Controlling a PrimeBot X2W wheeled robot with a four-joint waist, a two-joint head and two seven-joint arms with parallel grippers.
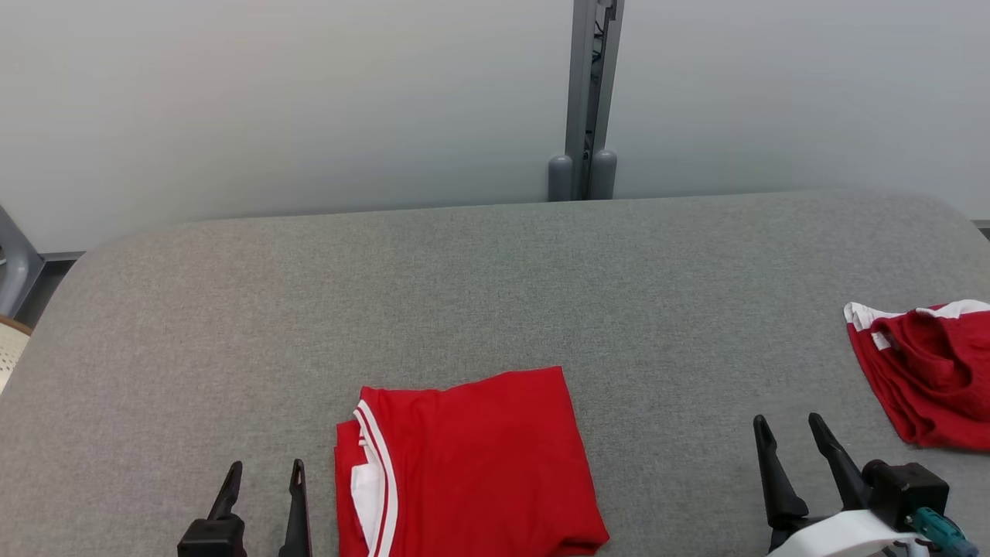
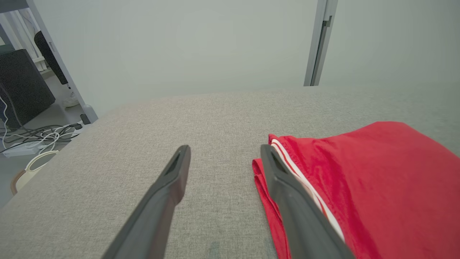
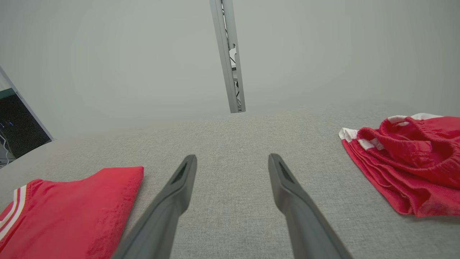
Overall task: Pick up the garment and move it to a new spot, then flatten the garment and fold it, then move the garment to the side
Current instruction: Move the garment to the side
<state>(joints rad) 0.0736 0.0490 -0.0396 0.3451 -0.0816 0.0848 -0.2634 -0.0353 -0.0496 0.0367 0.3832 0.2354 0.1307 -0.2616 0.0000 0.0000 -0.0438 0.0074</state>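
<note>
My left gripper (image 1: 265,464), dark fingers spread and empty, stands just left of the folded red jersey with white-striped collar (image 1: 472,456), which lies on the grey fabric table (image 1: 495,294) at its near edge. The jersey's long axis appears to run away from me. The right gripper (image 1: 789,419), also spread and empty, is farther off, near a crumpled red cloth with white trim (image 1: 928,371).

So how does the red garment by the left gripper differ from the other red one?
The folded garment lies flat, a neat rectangle; the bunched garment is rumpled. The folded one sits beside the left gripper, the bunched one right of the right gripper. Both are red with white trim.
</note>
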